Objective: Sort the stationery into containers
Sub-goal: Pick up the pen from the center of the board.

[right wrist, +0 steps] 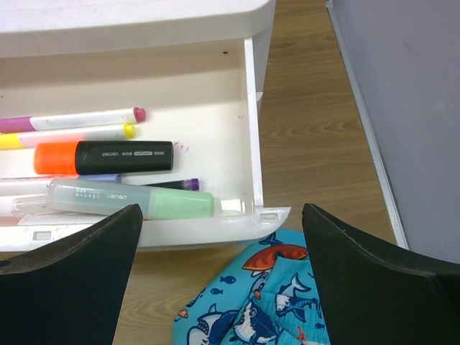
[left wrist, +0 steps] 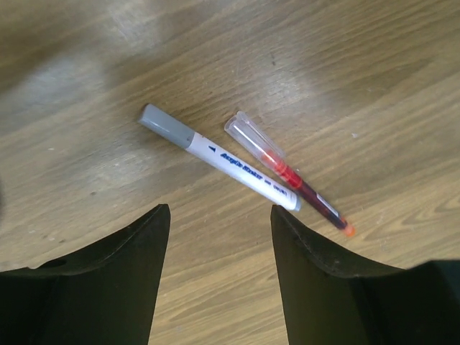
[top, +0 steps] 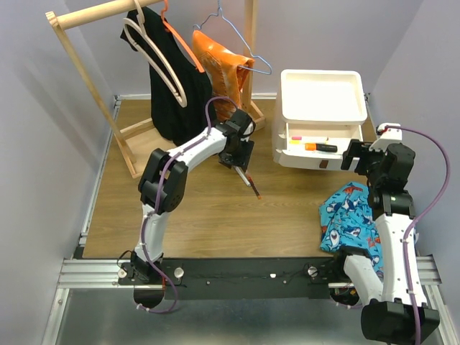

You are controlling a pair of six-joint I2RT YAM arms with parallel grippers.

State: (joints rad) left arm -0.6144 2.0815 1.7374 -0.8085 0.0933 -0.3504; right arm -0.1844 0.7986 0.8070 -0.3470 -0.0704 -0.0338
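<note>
A marker (left wrist: 215,159) and a red pen (left wrist: 287,176) lie just beside each other on the tabletop (left wrist: 345,86). The left pincer (left wrist: 219,215) hovers over them, jaws apart, holding nothing. An orange highlighter (right wrist: 104,157), a green highlighter (right wrist: 129,199) and thin pens lie in the open drawer (right wrist: 251,129). The right pincer (right wrist: 221,215) hangs wide open and empty over the drawer's front edge, above the shark cloth (right wrist: 251,302).

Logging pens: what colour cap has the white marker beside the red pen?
Grey cap, clearest in left wrist view.
</note>
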